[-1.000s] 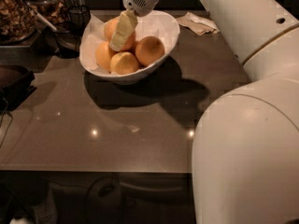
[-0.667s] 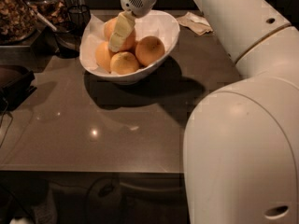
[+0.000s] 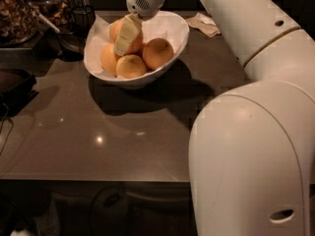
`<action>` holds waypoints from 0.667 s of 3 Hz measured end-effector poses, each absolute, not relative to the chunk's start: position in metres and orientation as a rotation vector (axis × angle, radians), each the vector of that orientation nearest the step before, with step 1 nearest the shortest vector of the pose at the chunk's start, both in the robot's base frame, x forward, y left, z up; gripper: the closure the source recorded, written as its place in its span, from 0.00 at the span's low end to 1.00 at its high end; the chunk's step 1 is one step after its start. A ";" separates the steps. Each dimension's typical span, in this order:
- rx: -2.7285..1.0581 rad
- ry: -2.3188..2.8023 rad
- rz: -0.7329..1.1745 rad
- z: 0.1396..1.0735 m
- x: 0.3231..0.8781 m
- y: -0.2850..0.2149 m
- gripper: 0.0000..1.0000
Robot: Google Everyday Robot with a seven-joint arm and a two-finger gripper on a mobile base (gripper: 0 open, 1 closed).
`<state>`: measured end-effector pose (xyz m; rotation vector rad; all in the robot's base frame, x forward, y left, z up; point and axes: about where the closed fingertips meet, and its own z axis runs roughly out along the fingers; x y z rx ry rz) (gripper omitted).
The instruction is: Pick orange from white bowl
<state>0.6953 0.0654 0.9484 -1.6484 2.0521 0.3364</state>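
The white bowl with paper lining stands at the back of the dark table. It holds several fruits. The orange, the largest and deepest in colour, lies on the bowl's right side. Paler fruits lie at the left, the front and the back. My gripper reaches down from above into the middle of the pile, just left of the orange and in front of the back fruit. I cannot tell whether it touches or holds any fruit.
A crumpled napkin lies right of the bowl. A container of snacks and a dark cup stand at the back left. A black tray sits at the left edge. My arm's white body fills the right foreground.
The gripper has shifted slightly left and lower into the bowl. The arm's big white segment has swung left. The fruits have not moved.
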 end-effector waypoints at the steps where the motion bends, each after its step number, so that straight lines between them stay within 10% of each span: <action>1: -1.646 2.065 0.352 0.943 0.696 0.067 0.23; 2: -1.602 2.089 0.412 0.938 0.697 0.062 0.42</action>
